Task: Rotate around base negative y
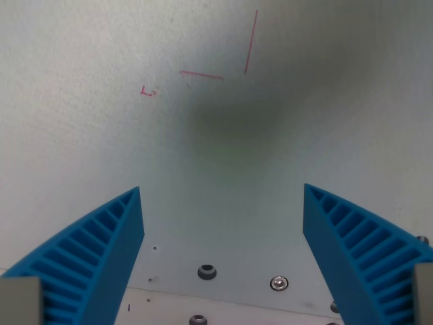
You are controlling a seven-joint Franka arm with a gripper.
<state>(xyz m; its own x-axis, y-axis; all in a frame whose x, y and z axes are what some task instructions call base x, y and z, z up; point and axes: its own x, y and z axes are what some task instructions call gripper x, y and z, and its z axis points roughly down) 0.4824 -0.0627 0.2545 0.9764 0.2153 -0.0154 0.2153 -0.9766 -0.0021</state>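
Observation:
My gripper [222, 191] is open and empty. Its two blue ribbed fingers [101, 250] stand wide apart at the bottom left and bottom right of the wrist view. They hang above a pale grey-white surface [88, 122]. A soft dark shadow [233, 118] lies on the surface ahead of the fingers. No object is between the fingers.
Thin red pen lines [203, 74] and a long red stroke [251, 40] mark the surface at the top. A small red mark [148, 91] sits to their left. A plate edge with several bolt heads [207, 272] runs along the bottom.

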